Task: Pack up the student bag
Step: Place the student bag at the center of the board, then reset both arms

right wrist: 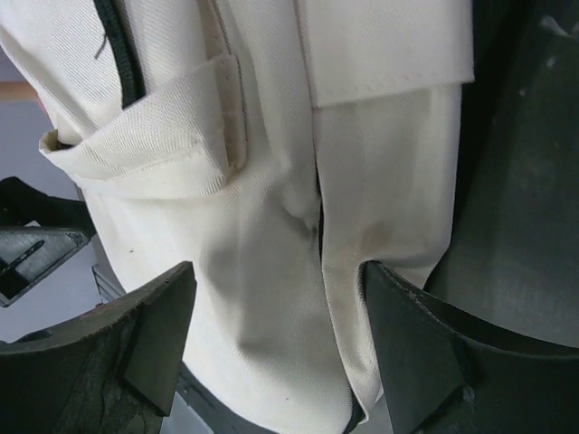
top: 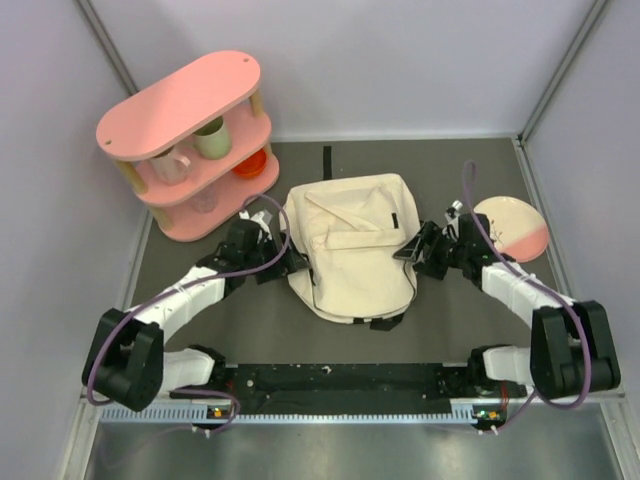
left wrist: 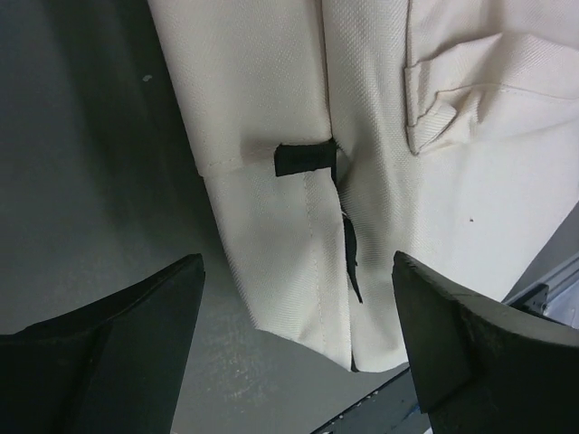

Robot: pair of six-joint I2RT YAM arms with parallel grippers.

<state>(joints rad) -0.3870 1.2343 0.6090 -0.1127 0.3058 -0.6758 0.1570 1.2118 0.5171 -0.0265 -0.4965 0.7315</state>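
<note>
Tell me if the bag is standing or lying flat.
Lying flat: the bag is spread on the table, its front pocket flap facing up toward the top camera.

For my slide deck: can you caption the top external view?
Student bag flat on the table, left gripper and right gripper open at its sides.

the top camera looks down from high at the near edge over the whole table [top: 450, 320]. each wrist camera peers between its fingers [left wrist: 109, 353], close on the student bag [top: 350, 245], which all three share.
</note>
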